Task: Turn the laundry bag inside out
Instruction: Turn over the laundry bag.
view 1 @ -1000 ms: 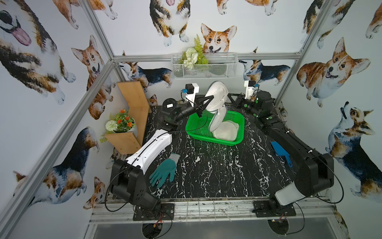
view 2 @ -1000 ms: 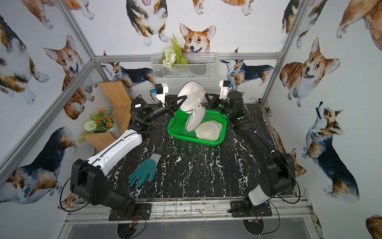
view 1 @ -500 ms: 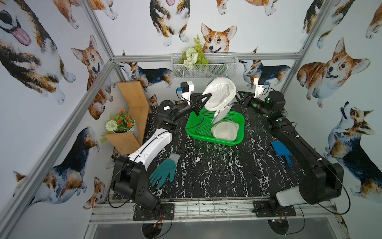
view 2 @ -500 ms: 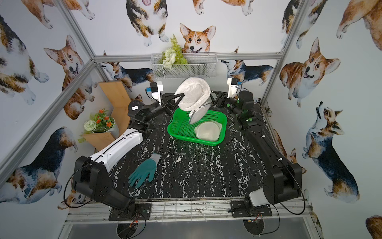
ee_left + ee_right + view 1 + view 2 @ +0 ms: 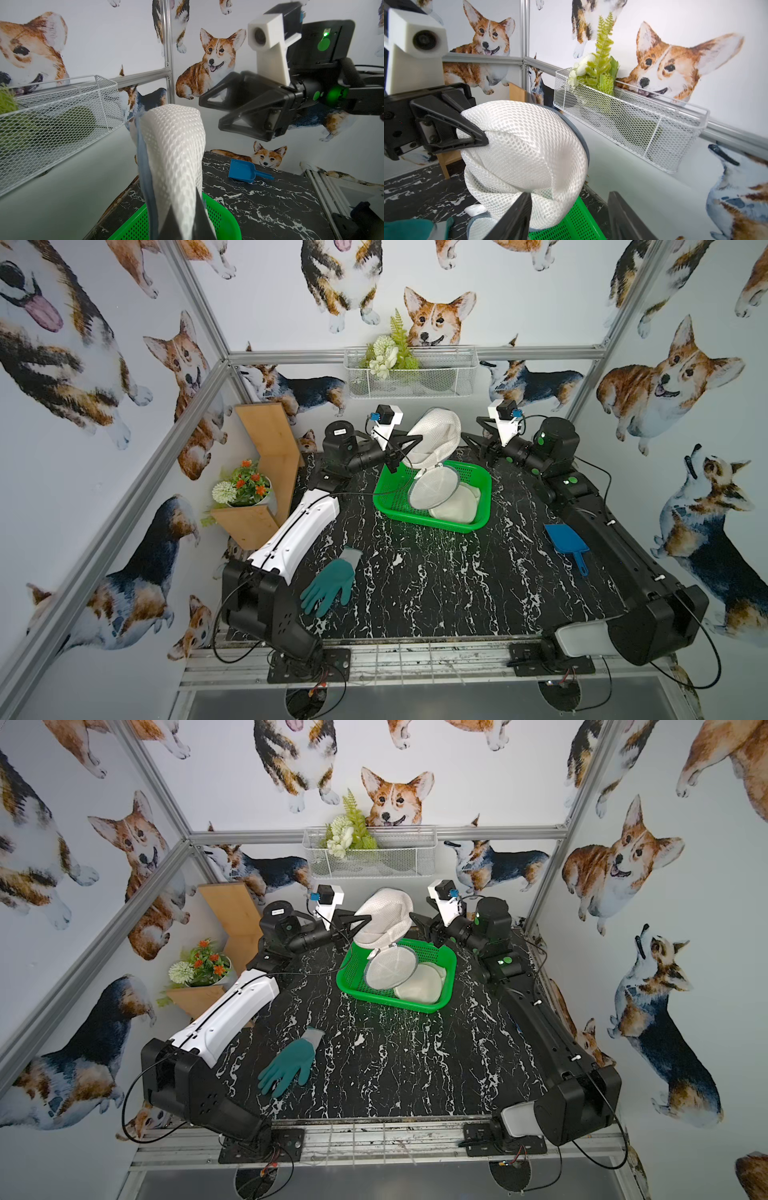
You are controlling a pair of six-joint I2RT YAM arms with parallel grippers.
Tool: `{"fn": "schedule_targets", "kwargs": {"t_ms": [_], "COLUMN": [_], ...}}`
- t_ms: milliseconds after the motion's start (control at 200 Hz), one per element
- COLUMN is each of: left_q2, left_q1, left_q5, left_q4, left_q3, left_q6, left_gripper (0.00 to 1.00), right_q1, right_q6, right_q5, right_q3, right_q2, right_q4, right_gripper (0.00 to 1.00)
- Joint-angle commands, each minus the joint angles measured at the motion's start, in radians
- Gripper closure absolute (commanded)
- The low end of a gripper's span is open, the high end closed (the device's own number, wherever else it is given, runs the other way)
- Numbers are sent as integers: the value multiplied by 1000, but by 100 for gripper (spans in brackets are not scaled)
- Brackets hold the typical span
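- Released a second ago, the laundry bag (image 5: 437,435) now hangs from the left jaws, clamped on its mesh, over the green basket (image 5: 432,521).
- The right jaws stand apart, just beside it.

The left claw (image 5: 184,200) pinches the laundry bag (image 5: 174,141) above a green basket (image 5: 225,225).

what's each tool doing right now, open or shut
Left tool: shut on the laundry bag.
Right tool: open, holding nothing.
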Motion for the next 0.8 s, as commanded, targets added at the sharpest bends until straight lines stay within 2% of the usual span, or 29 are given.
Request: {"fn": "schedule_targets", "kwargs": {"t_ms": [0,20,210,295,420,571,796], "left_q2": [-5,-5,-8,-11,-6,0,0], "left_q1": [6,5,5,5,6,5,5], "left_q5": [22,26,24,5,-12,-10,22], "left_q4": [-117,-120,-139,-144,-144,-130,-187], "left_q3": [21,24,38,40,51,59,77], "left_q6": [90,90,92,90,77,57,102], "left_gripper": [100,100,100,100,100,100,100], "right_q1": [29,33,48,51,53,67,84], "right_q6": [-187,-192,-241,-232,-221,-192,-184], "right_q5": [49,45,2,-33,-56,-75,-95], "right_q3": [56,70,128,110,2,-74,-24], "right_q2": [36,48,101,91,37,8,76], "right_q4": [-45,-52,-69,-64,-10,15,73], "right_gripper": [36,36,62,66,72,74,69]}}
